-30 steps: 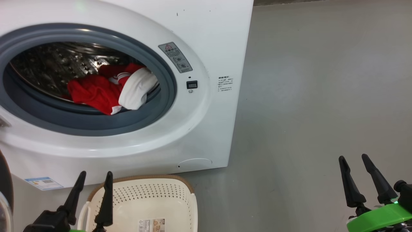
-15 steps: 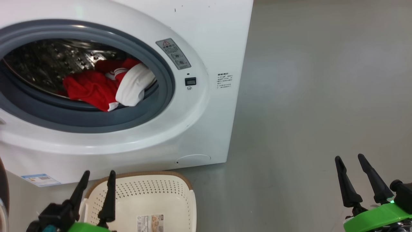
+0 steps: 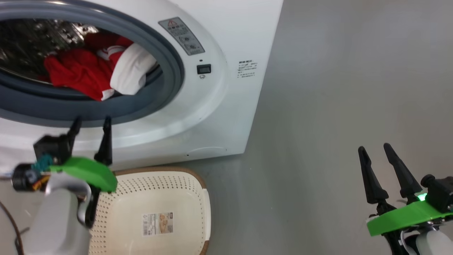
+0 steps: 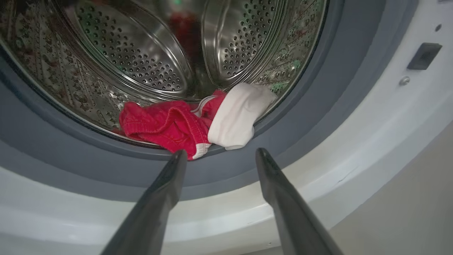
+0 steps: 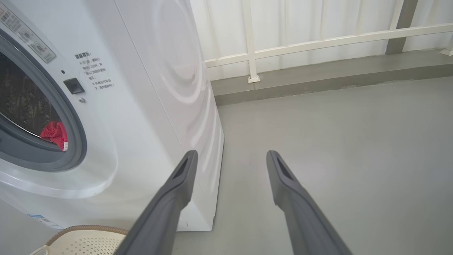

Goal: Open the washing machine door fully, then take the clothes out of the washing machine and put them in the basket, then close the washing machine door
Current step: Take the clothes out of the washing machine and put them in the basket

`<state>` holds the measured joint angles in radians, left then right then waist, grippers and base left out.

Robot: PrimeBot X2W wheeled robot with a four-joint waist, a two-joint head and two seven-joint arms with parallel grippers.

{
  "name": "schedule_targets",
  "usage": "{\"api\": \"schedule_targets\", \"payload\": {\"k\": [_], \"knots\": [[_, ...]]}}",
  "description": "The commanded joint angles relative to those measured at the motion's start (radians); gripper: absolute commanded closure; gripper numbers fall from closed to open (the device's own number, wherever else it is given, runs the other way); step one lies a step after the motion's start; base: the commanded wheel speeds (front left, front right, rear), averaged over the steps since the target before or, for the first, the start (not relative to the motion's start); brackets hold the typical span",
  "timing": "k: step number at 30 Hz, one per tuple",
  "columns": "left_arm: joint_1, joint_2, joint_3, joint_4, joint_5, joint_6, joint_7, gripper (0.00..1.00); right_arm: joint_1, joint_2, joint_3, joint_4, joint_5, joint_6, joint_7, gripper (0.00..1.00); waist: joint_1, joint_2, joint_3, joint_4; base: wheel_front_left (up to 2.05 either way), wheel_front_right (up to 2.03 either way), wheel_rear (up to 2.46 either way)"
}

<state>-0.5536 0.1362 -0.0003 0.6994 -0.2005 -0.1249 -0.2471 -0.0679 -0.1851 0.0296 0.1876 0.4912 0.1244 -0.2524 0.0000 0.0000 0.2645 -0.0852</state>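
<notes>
The white washing machine (image 3: 226, 39) stands with its drum mouth uncovered; its door is out of view. Red and white clothes (image 3: 92, 72) lie at the drum's front lip, on the grey gasket (image 4: 300, 117), and show in the left wrist view as clothes (image 4: 191, 124). My left gripper (image 3: 91, 122) is open, raised in front of the lower gasket, its fingertips just short of the fabric. The cream basket (image 3: 198, 219) sits empty on the floor below the machine. My right gripper (image 3: 375, 150) is open and empty, low at the right over bare floor.
Grey floor (image 3: 354, 88) stretches to the right of the machine. A white railing and a raised kerb (image 5: 318, 76) run behind it. The basket's rim (image 5: 85, 230) shows at the bottom left of the right wrist view. A dark cable (image 3: 9, 219) hangs at the far left.
My left arm has moved from beside the basket to the drum opening. The head camera has shifted, sliding the machine up and left. The right gripper has moved a little.
</notes>
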Motion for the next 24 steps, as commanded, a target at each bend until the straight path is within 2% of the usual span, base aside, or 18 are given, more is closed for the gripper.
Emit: {"api": "schedule_targets", "payload": {"k": [1,13,24], "knots": [[-0.074,0.042,0.023,0.027,0.009,0.001,0.010,0.00,-0.031,-0.011,0.026,-0.028,-0.006,0.006,-0.009,0.00,0.0000,0.0000,0.059,-0.016,0.00,0.00,0.00],[-0.457,0.080,0.009,0.349,0.010,0.035,0.103,0.00,-0.119,0.011,0.049,-0.038,-0.009,0.006,-0.009,0.00,0.0000,0.0000,0.181,-0.044,0.00,0.00,0.00],[-0.612,0.117,-0.010,0.522,0.012,0.053,0.133,0.00,-0.161,0.022,0.069,-0.039,-0.010,0.006,-0.009,0.00,0.0000,0.0000,0.229,-0.069,0.00,0.00,0.00]]}}
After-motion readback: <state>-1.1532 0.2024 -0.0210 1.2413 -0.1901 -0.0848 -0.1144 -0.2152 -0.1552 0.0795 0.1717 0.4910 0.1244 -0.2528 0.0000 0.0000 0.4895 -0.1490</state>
